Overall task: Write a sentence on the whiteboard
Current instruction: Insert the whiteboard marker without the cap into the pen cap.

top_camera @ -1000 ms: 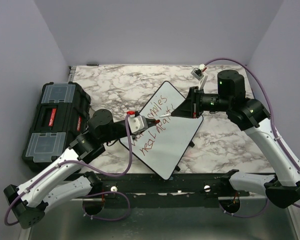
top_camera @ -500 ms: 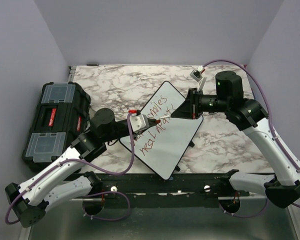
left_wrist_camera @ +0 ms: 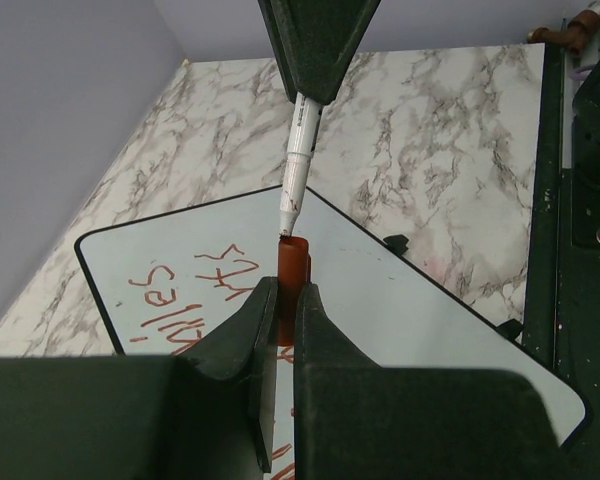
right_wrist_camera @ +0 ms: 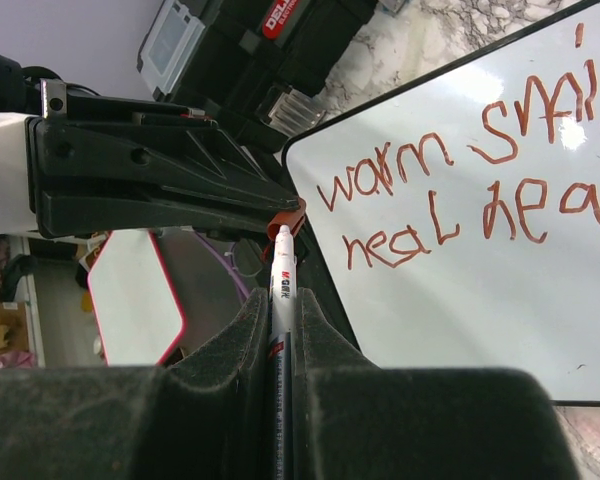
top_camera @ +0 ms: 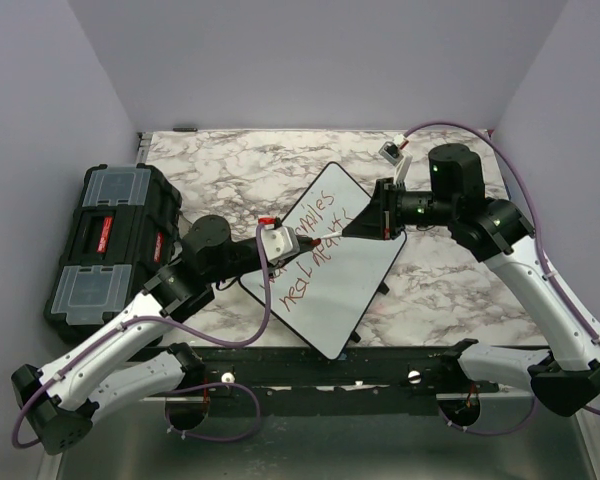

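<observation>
The whiteboard lies tilted on the marble table, with the red sentence in two lines on it. My left gripper is shut on a red marker cap and holds it above the board. My right gripper is shut on a white marker. The marker points tip-first at the cap's open mouth, touching or just entering it. The right wrist view shows the cap at the marker's tip and the words "warm smil / heal hea" on the board.
A black toolbox with clear lid compartments stands at the table's left edge. A small white and red camera sits on my right gripper. A black rail runs along the near edge.
My left gripper has moved the cap a little right toward the marker tip. My right gripper has shifted slightly, and the gap between tip and cap has closed.
</observation>
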Robot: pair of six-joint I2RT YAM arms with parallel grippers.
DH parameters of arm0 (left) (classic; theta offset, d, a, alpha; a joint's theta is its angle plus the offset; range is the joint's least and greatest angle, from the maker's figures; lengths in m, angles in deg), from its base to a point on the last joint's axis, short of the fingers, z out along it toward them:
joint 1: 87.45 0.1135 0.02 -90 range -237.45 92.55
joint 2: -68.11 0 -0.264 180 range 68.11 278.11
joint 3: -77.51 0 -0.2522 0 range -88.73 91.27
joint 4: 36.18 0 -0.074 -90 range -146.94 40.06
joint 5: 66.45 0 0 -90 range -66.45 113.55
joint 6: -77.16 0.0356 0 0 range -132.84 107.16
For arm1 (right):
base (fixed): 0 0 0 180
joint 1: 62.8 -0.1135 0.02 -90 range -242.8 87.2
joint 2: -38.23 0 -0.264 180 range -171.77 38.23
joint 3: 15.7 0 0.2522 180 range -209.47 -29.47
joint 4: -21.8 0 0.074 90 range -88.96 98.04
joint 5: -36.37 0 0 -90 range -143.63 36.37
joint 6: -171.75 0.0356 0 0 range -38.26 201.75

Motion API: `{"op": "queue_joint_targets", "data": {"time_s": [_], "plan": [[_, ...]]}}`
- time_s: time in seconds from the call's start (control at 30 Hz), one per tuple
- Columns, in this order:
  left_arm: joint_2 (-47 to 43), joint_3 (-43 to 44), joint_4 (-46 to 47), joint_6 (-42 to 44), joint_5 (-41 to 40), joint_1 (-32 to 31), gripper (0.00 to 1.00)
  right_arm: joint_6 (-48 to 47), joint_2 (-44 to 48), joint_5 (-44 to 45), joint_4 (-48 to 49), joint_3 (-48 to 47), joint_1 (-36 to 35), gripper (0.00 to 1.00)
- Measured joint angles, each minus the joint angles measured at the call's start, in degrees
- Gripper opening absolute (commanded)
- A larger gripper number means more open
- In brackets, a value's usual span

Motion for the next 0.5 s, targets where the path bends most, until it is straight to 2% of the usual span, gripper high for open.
{"op": "queue_joint_targets", "data": {"time_s": [0.5], "plan": [[1.6, 0.0, -0.4, -0.6, 0.0, 0.0, 0.00, -0.4, -0.2, 1.6, -1.0, 0.6, -0.5, 0.01]]}}
